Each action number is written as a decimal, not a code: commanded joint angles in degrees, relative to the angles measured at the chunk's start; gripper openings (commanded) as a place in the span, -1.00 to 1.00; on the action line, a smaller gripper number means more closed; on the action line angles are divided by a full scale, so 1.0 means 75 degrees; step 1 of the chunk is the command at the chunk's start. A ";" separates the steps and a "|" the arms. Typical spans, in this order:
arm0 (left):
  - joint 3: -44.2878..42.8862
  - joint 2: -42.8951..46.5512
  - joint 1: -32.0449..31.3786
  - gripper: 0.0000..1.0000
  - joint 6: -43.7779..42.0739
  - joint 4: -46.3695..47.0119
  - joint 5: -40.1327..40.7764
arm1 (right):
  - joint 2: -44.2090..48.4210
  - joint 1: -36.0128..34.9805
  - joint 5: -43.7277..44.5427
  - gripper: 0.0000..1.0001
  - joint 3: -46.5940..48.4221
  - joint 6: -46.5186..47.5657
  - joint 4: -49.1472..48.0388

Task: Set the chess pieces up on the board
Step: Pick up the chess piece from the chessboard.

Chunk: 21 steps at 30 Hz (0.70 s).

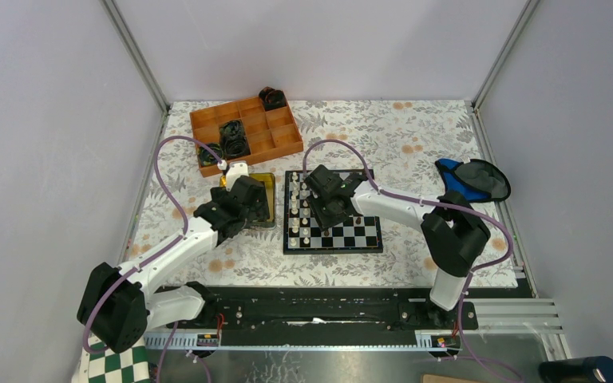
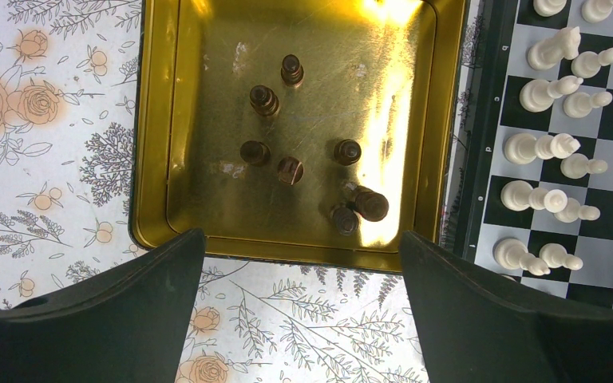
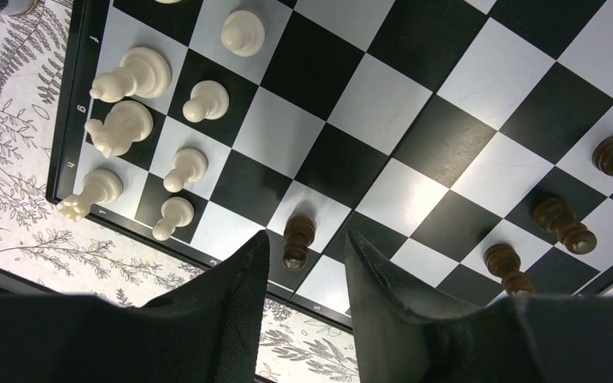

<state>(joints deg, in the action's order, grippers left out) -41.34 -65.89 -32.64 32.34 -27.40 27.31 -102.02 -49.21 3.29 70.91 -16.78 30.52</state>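
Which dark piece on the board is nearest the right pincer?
The lone dark piece right at the tips of the right pincer; the rest stand far aside.

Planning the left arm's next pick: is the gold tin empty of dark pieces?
No, several dark brown chess pieces sit inside the gold tin, as the left wrist view shows.

A robotics lab test cell: plain pale walls (image 1: 48,120) framed by aluminium struts (image 1: 136,56) enclose a floral-covered desk (image 1: 399,136), with left arm (image 1: 168,255) and right arm (image 1: 415,209) bolted to a black rail (image 1: 311,307)
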 commanded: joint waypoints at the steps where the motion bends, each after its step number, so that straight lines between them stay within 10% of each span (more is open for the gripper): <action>1: -0.0265 0.0008 -0.0048 0.98 -0.0094 -0.0008 0.0225 | -0.0068 -0.0072 -0.0193 -0.10 0.0105 0.0022 -0.0136; 21: -0.0274 -0.0027 -0.0054 0.97 -0.0099 -0.0007 0.0214 | -0.0096 -0.0074 -0.0308 -0.38 0.0005 -0.0072 -0.0018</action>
<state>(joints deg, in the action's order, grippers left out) -41.34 -65.91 -32.64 32.34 -27.44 27.29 -102.96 -49.23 1.96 70.87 -16.86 30.28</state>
